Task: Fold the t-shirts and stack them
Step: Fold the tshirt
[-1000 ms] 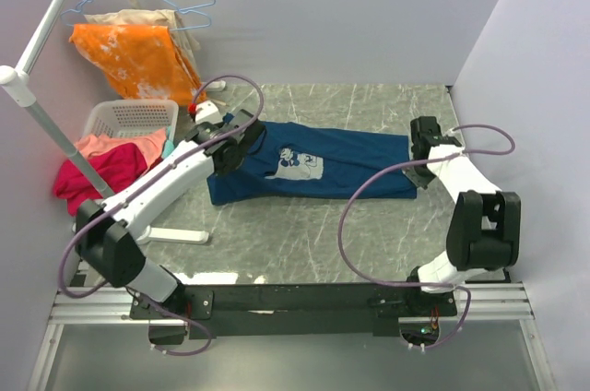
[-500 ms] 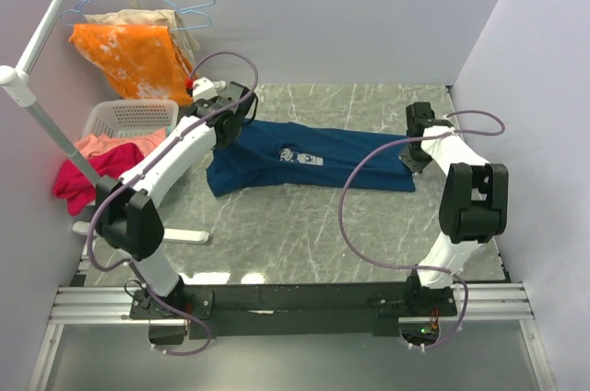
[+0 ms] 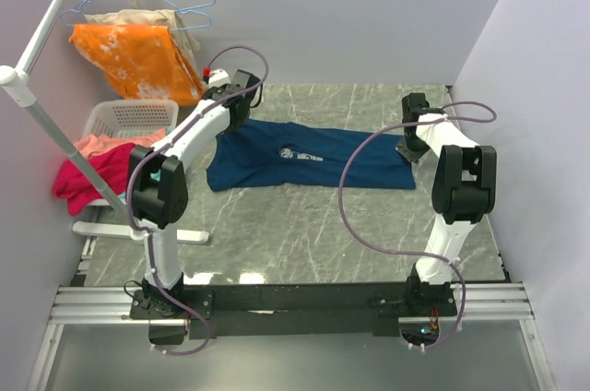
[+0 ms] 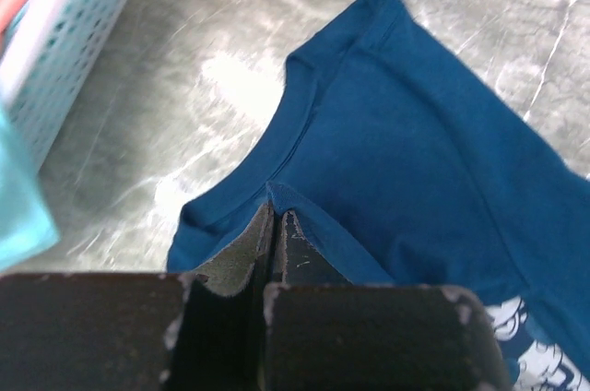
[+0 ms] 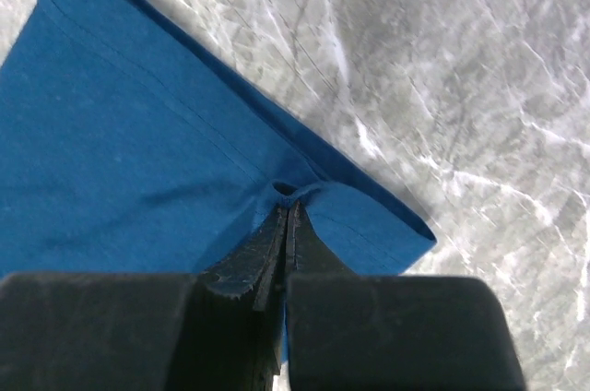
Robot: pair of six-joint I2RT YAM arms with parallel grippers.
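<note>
A navy blue t-shirt (image 3: 309,160) with a small pale chest print (image 3: 300,155) lies stretched sideways across the marble table. My left gripper (image 3: 241,117) is shut on its cloth at the collar end, pinching a fold beside the neckband (image 4: 295,128). My right gripper (image 3: 411,145) is shut on the hem end, a puckered fold of hem (image 5: 300,190) caught between its fingertips. In the left wrist view the left gripper (image 4: 277,216) has its jaws pressed together on the blue cloth. In the right wrist view the right gripper (image 5: 288,208) shows the same.
A white laundry basket (image 3: 129,117) with red and pink clothes (image 3: 97,165) stands at the table's left. An orange garment (image 3: 138,57) hangs on hangers from a white rack pole (image 3: 46,114) behind it. Purple walls close in the back and right.
Both grippers have carried their ends of the shirt toward the back of the table. The shirt has become a narrower band and its print looks smaller.
</note>
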